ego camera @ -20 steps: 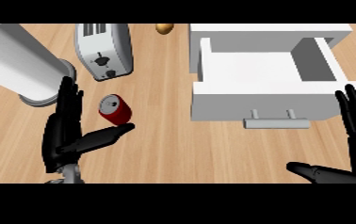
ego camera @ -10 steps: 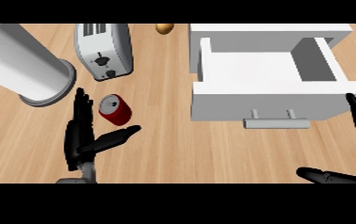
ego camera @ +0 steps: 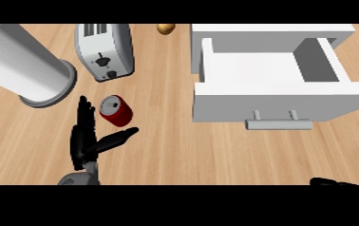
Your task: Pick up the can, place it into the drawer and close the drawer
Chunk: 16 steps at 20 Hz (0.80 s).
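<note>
The red can (ego camera: 118,111) with a silver top stands upright on the wooden counter, left of centre. My left hand (ego camera: 85,138) is open just below and left of it, fingers straight up along the can's left side and thumb spread out under it, not closed round the can. The white drawer (ego camera: 273,105) stands pulled open at the right, its inside bare and its grey handle (ego camera: 278,123) facing me. Only a dark tip of my right hand (ego camera: 332,182) shows at the lower right edge.
A silver toaster (ego camera: 106,50) stands behind the can. A tall grey cylinder (ego camera: 29,73) rises at the left edge. A small brown item (ego camera: 165,28) lies at the back beside the drawer cabinet (ego camera: 270,32). Bare wooden counter (ego camera: 182,149) stretches between can and drawer.
My left hand has moved right, closing in on the can's left side. My right hand has dropped down, almost out of view at the lower right.
</note>
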Each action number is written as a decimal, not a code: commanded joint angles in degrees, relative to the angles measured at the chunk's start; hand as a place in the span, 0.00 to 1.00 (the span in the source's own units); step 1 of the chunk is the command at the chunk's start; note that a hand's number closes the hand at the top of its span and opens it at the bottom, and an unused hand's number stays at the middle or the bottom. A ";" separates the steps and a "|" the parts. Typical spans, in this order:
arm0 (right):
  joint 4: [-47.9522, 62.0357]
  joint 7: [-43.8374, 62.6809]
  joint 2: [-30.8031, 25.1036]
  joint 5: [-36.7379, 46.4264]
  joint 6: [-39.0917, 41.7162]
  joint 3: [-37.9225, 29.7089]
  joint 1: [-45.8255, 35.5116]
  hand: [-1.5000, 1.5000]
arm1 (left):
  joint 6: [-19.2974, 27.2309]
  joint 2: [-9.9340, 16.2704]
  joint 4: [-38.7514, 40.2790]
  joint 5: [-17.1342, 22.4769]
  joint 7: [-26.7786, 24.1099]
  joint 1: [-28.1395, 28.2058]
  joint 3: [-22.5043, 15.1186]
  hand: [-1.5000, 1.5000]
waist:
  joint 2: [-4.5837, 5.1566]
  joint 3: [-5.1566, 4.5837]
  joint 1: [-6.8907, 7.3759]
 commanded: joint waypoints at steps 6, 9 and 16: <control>1.17 0.89 -1.64 -3.03 1.82 -4.35 -1.62 0.00 | -1.77 0.04 19.92 3.65 -8.94 -9.88 5.47 0.00 | 0.07 0.00 -0.21; -2.63 3.39 -0.80 -2.22 1.23 -4.01 -0.17 0.00 | -1.87 0.09 22.14 4.61 -12.74 -8.98 6.88 0.00 | 0.01 0.00 -0.13; -0.10 -0.12 1.04 0.02 2.57 -1.76 0.09 0.00 | -9.32 3.59 37.45 8.19 -23.07 -13.57 12.28 0.00 | 0.10 -0.02 -0.25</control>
